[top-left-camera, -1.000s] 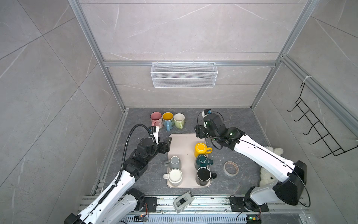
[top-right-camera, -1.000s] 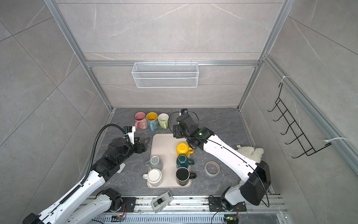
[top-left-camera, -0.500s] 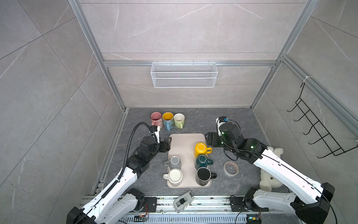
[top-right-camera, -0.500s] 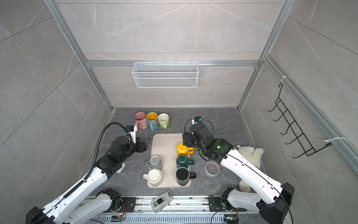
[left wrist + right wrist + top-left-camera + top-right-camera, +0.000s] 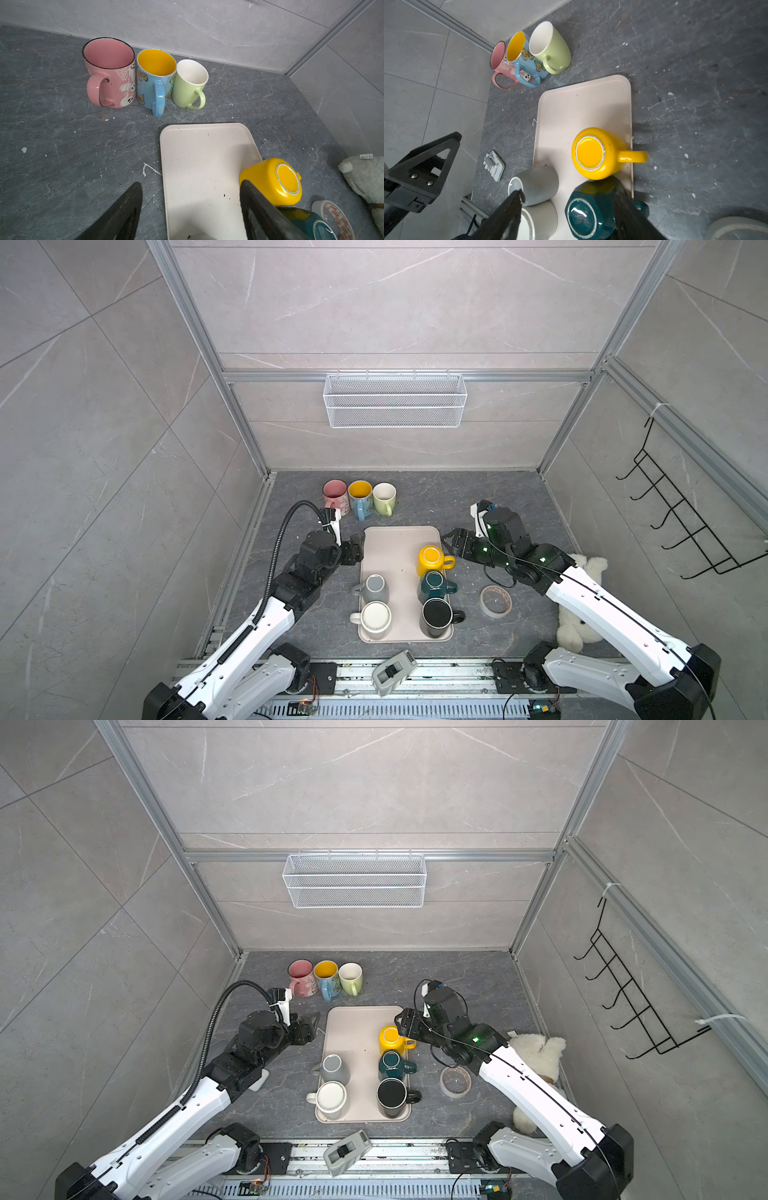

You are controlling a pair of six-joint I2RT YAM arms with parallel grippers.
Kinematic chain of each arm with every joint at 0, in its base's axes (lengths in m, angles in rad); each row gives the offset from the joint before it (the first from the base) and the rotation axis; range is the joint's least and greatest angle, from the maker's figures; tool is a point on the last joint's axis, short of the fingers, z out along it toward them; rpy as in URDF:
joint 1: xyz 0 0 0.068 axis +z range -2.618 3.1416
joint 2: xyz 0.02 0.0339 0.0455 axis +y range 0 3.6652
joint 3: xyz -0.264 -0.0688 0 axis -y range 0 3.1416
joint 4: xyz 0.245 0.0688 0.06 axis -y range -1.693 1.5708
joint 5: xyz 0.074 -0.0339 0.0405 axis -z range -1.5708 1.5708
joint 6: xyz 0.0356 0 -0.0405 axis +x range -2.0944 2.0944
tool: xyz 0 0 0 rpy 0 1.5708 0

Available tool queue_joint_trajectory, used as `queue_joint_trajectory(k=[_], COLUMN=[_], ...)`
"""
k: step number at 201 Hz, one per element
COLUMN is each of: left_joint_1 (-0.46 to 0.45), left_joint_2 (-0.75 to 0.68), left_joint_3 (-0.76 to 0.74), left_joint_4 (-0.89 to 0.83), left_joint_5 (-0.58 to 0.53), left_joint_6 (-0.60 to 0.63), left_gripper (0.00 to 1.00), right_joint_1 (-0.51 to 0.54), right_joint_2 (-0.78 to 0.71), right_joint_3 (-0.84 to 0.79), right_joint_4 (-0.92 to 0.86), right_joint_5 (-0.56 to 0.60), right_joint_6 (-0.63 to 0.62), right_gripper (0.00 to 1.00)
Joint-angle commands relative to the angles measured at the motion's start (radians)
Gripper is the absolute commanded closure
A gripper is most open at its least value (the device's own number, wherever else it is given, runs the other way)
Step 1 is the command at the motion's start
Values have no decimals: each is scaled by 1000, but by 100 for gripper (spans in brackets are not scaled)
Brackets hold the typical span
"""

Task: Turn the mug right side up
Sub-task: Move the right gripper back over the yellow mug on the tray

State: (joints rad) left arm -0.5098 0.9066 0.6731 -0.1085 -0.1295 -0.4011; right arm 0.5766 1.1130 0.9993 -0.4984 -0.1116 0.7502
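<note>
**Yellow mug** (image 5: 431,560) (image 5: 596,153): sitting upside down, base upward, on the beige tray (image 5: 395,543). It is at the tray's right edge, in the lower centre of both top views. Its handle is pointing right and overhanging the rim. Nothing is touching it.

**Right gripper** (image 5: 453,541) (image 5: 569,193): hovering just above and to the right of the yellow mug in both top views, close but apart from it. Its jaws are standing spread, with nothing between them.

**Left gripper** (image 5: 356,548) (image 5: 191,184): hovering at the tray's upper left corner in both top views. Its jaws are spread wide and are carrying nothing. In the left wrist view one finger is lying over the dark stone-look table (image 5: 490,497) and the other over the tray.

**Dark teal mug** (image 5: 434,585): sitting base upward on the tray, just below the yellow mug in frame.

**Black mug** (image 5: 436,616): occupying the tray's lower right corner; which way up it is cannot be told.

**Grey mug** (image 5: 374,588) and **cream mug** (image 5: 375,617): forming the tray's left column, grey above cream.

**Pink ghost mug** (image 5: 110,72), **blue butterfly mug** (image 5: 153,83) and **pale green mug** (image 5: 189,85): standing upright in a tight row on the table. They are above and to the left of the tray in both top views.

**Tape roll** (image 5: 495,601): lying flat on the table, right of the tray.

**White plush toy** (image 5: 586,568): lying further right, partly under the right arm.
</note>
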Motion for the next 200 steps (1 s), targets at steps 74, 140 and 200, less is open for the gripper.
queue_joint_trajectory(k=[74, 140, 200], left_joint_1=[3, 2, 2], left_joint_2=[8, -16, -22], left_joint_3=[36, 6, -17], left_joint_4=[7, 10, 16], left_joint_5=[-68, -93, -111], left_joint_6=[-3, 0, -2], left_gripper=[24, 24, 24], right_joint_1=[-265, -336, -389], right_joint_2=[126, 250, 225], right_joint_3=[-113, -191, -179], right_joint_4=[299, 501, 285], right_joint_5=[-457, -617, -621], right_joint_6=[305, 558, 556], right_gripper=[32, 41, 43])
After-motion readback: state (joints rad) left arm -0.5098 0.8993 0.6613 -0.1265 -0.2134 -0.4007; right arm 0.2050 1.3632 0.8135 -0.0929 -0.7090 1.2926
